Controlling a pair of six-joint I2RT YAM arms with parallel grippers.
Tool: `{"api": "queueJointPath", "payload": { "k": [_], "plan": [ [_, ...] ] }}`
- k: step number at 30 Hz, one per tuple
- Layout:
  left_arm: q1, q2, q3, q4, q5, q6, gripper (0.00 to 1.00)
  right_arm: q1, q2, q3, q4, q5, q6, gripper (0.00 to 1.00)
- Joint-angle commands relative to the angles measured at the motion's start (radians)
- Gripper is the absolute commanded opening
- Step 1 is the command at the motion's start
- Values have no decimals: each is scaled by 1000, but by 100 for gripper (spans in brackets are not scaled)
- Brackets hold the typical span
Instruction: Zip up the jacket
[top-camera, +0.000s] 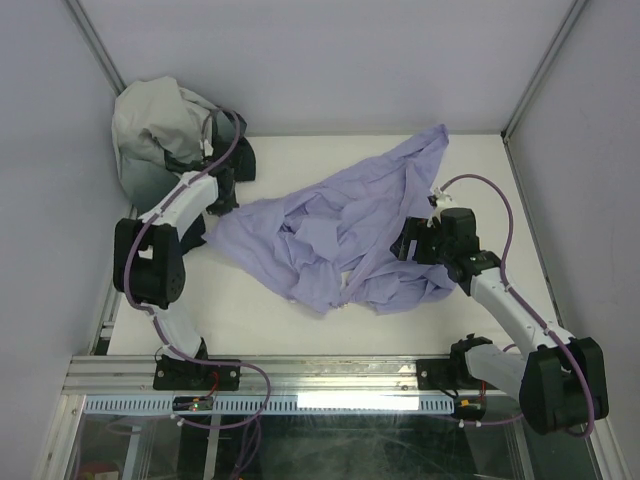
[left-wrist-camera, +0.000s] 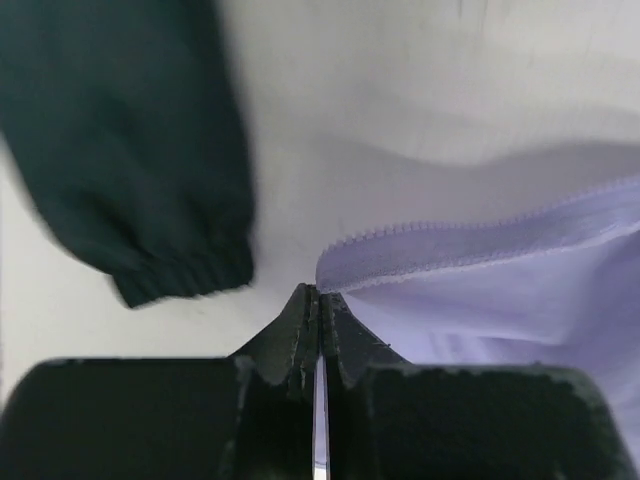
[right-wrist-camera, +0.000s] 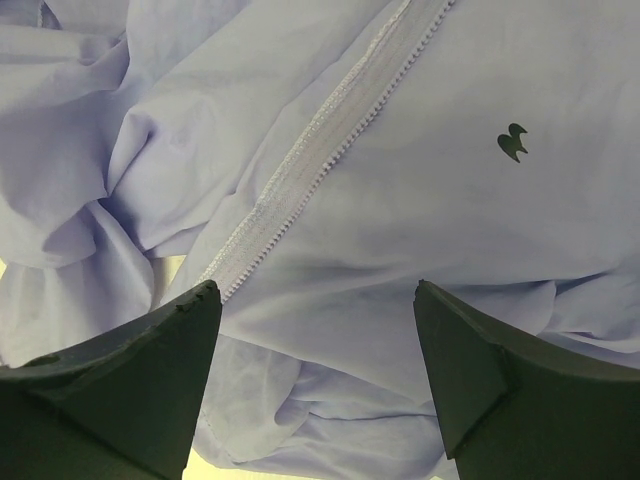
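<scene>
The lavender jacket lies crumpled across the middle of the table. My left gripper is at its left corner. In the left wrist view the gripper is shut, and the jacket's stitched hem runs off to the right from the fingertips, seemingly pinched there. My right gripper hovers over the jacket's right part. In the right wrist view it is open and empty above the fabric. One row of zipper teeth runs diagonally toward its left finger. A small dark logo is on the front panel.
A white-and-dark-green garment is heaped in the back left corner, and its dark cuffed sleeve lies just left of my left gripper. Grey walls enclose the table at the back and on both sides. A metal rail runs along the near edge.
</scene>
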Motion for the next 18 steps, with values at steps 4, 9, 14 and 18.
{"api": "queueJointPath", "payload": {
  "k": [4, 9, 14, 18],
  "plan": [
    [16, -73, 455, -148, -379, 54, 0, 11, 7, 4, 44, 0, -4, 81],
    [-9, -66, 668, -230, -428, 73, 0, 12, 11, 3, 47, 3, -4, 81],
    [-183, -123, 624, -266, -392, 50, 0, 14, 27, 5, 49, 9, -5, 80],
    [-289, -191, 512, -288, -221, -32, 0, 17, 32, 5, 52, 16, -5, 80]
  ]
}}
